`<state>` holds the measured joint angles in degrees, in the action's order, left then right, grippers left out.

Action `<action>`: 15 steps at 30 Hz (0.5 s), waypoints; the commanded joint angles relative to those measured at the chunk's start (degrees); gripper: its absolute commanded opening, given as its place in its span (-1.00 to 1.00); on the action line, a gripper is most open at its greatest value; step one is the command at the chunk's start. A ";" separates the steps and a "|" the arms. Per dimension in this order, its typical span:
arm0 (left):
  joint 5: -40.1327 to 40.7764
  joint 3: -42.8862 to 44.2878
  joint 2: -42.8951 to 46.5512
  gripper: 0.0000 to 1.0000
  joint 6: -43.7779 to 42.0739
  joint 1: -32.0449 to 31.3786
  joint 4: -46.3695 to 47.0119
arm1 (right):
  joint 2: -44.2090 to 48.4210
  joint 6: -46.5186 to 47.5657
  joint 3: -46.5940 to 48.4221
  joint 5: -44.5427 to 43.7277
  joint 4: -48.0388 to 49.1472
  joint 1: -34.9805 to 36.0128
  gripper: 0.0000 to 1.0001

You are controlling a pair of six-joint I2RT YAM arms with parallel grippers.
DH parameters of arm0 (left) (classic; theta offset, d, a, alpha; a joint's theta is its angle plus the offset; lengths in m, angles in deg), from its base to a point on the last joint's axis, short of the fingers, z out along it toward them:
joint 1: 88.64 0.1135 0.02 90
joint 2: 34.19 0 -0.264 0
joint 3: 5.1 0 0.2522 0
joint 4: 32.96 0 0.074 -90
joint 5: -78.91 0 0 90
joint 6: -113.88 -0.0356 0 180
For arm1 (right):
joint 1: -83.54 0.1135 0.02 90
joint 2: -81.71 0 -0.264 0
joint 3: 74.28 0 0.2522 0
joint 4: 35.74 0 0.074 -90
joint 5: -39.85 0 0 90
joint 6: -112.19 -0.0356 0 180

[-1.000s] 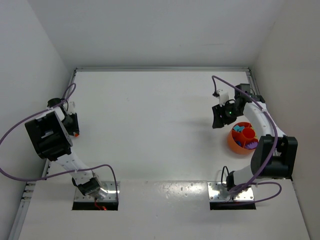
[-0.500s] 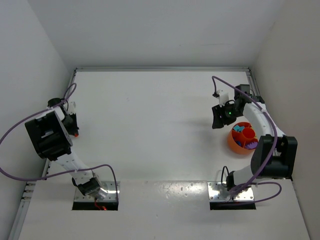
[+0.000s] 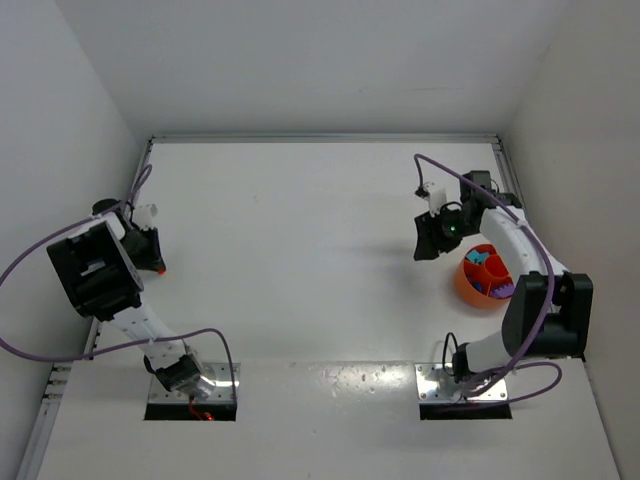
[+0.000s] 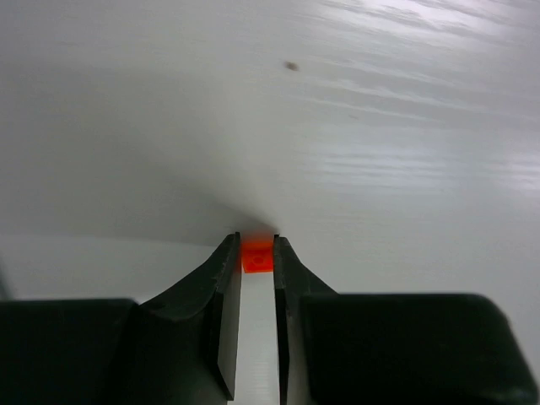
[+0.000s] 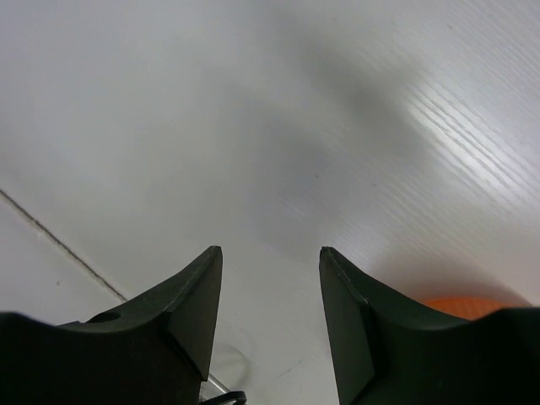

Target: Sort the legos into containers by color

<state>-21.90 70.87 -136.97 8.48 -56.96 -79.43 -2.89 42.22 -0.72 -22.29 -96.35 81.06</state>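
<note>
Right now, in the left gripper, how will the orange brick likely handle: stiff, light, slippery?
The orange brick looks like hard plastic, so it is probably stiff. Tiny beside the left gripper, it is likely very light. Pinched only at the jaw tips, it could twist or slip.

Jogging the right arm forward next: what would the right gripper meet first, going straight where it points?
Probably only bare table; nothing shows ahead of the open right gripper. The orange bowl sits aside.
</note>
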 commanded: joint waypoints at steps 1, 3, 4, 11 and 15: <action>-15.53 1.58 0.12 -1.00 -2.53 0.13 -8.06 | 3.64 2.03 2.00 7.46 1.31 3.35 0.01; -21.93 2.73 2.84 -1.00 -2.53 0.13 -8.07 | 4.87 2.03 2.00 9.49 3.51 5.02 0.01; -23.89 3.26 3.72 -1.00 -2.01 -0.39 -8.07 | 5.58 -0.49 2.00 11.76 6.74 6.77 0.01; -39.00 4.41 8.12 -1.00 14.14 -3.03 -1.67 | 5.58 -30.37 -3.09 12.85 39.08 16.53 0.01; -42.80 4.41 7.07 -1.00 26.01 -6.01 3.52 | 1.55 -37.87 -3.80 7.57 51.76 24.17 -0.04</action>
<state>-56.76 74.15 -130.46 23.37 -61.02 -80.65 0.79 15.36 -3.96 -13.13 -61.71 100.82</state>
